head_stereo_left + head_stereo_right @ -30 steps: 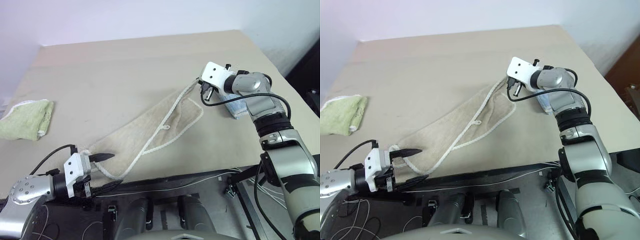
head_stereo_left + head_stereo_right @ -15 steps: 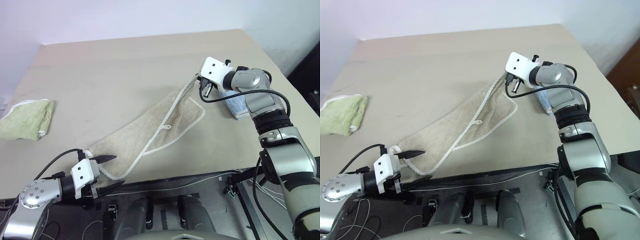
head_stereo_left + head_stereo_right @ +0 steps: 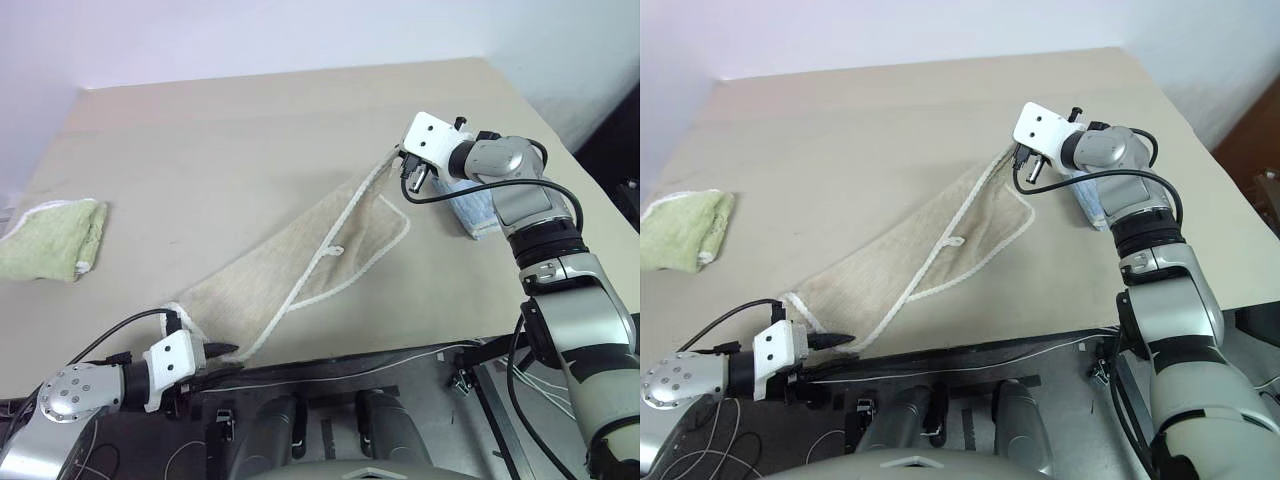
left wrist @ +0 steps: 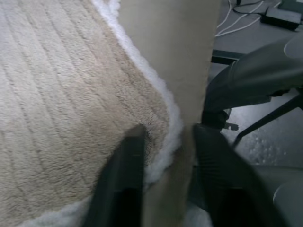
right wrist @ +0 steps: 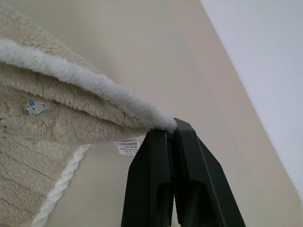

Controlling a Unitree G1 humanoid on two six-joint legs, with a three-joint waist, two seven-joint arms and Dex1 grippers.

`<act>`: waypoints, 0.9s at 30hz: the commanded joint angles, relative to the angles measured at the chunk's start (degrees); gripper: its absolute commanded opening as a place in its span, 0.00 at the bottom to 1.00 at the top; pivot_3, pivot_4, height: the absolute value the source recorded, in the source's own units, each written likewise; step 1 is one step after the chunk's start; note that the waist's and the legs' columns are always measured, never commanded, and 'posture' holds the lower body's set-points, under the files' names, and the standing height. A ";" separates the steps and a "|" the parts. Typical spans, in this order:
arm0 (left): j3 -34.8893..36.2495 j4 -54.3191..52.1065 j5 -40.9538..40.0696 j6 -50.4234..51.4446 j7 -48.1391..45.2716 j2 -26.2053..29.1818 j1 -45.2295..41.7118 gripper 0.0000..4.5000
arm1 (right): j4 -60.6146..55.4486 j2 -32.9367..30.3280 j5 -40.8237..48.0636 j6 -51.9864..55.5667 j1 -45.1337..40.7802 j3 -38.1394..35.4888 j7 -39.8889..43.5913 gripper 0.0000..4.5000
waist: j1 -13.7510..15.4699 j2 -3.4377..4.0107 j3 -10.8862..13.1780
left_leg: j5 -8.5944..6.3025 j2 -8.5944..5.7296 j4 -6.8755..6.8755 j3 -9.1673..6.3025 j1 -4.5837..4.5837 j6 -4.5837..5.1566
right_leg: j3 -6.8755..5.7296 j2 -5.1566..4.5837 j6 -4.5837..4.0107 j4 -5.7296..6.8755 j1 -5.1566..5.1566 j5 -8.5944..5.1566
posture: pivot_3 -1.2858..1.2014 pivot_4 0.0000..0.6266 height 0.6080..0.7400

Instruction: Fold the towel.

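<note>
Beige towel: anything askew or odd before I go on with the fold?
Yes. The beige towel lies diagonally, bunched into a narrow strip, its near corner just inside the table edge by the left gripper.

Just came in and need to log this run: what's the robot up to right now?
It is partway into folding a beige towel laid diagonally on the table. The right gripper is shut on the towel's far corner, held up off the table. The left gripper is at the near corner by the table's edge, its fingers straddling the white hem, not visibly clamped. A green cloth and a bluish cloth lie aside.
</note>
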 commanded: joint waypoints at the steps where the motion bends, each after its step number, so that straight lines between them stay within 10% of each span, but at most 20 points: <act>1: -0.75 3.13 -0.50 2.19 -0.30 0.74 -4.65 0.03 | -0.52 -0.97 -0.18 -0.95 -2.54 -0.95 -1.15 0.00 | 0.22 0.00 0.00 | 0.00 0.00 0.01 -0.01 0.00 0.00 | -0.03 0.00 0.00 0.02 0.01 0.00 | 0.52 0.24 1.00; 9: 3.29 -1.11 -14.01 15.07 -0.17 -0.76 -9.02 0.01 | 0.48 -1.40 -0.07 -1.68 -2.74 -1.04 -1.62 0.00 | 0.05 -0.01 0.01 | 0.01 -0.01 0.05 -0.01 -0.01 0.01 | -0.03 0.01 0.18 0.02 0.01 0.10 | 0.52 0.24 1.00; 18: 26.22 6.78 -34.21 29.34 0.47 6.24 -19.25 0.01 | 3.11 -3.28 1.49 -0.61 -4.02 -2.98 -1.63 0.00 | 0.03 -0.02 0.03 | 0.04 -0.02 0.09 -0.02 0.00 0.02 | -0.06 0.05 0.19 0.04 0.03 0.10 | 0.52 0.24 1.00; 27: 21.26 41.08 -18.08 10.06 8.01 8.21 -50.38 0.01 | 11.86 -3.34 3.02 -0.14 -10.69 -5.21 -3.59 0.00 | 0.09 -0.07 0.06 | 0.15 -0.05 0.15 -0.02 0.02 0.03 | -0.14 0.13 0.30 0.14 0.05 0.17 | 0.52 0.24 1.00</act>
